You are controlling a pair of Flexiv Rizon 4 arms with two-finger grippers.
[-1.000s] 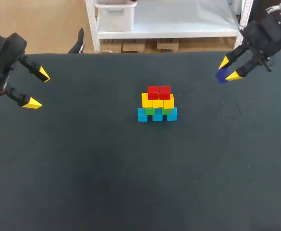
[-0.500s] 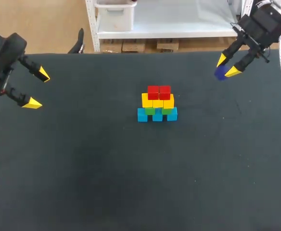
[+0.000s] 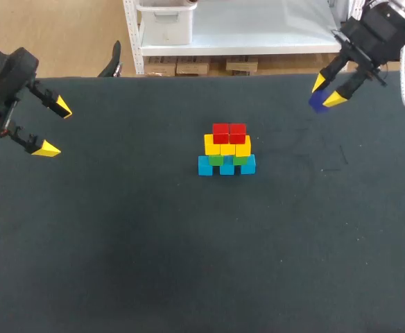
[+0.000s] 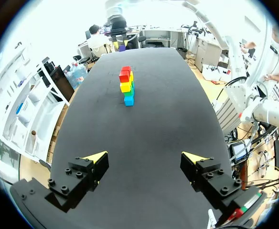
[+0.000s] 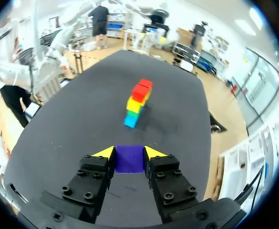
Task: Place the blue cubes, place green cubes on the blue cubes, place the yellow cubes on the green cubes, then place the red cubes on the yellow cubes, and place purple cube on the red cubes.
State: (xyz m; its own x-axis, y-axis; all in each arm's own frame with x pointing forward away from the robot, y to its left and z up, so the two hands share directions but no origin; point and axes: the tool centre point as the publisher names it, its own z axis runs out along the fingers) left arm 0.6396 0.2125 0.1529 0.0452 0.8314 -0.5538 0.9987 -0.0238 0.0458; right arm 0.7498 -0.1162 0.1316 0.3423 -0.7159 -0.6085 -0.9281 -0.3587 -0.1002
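Right tool (image 5: 129, 152) grips the purple cube (image 5: 129, 161) far right over the counter (image 3: 119, 243); carry it left, centre it across both red cubes (image 3: 229, 132), lower gently, then release.

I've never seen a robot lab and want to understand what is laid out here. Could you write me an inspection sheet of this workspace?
Surface: black table, with a few thin dark lines and small pale specks on the right part.
Job's things: one stack near the middle, with blue cubes at the bottom, then green cubes, yellow cubes and red cubes on top. The purple cube is not yet on it.
Clutter: nothing seen.
Jaws: the left arm holds its jaws open and empty near the far left corner. The right arm has its jaws shut on the purple cube near the far right corner.
Cables: a pale cable hangs by the right arm, away from the stack.
Surroundings: nothing seen reaching over the table.
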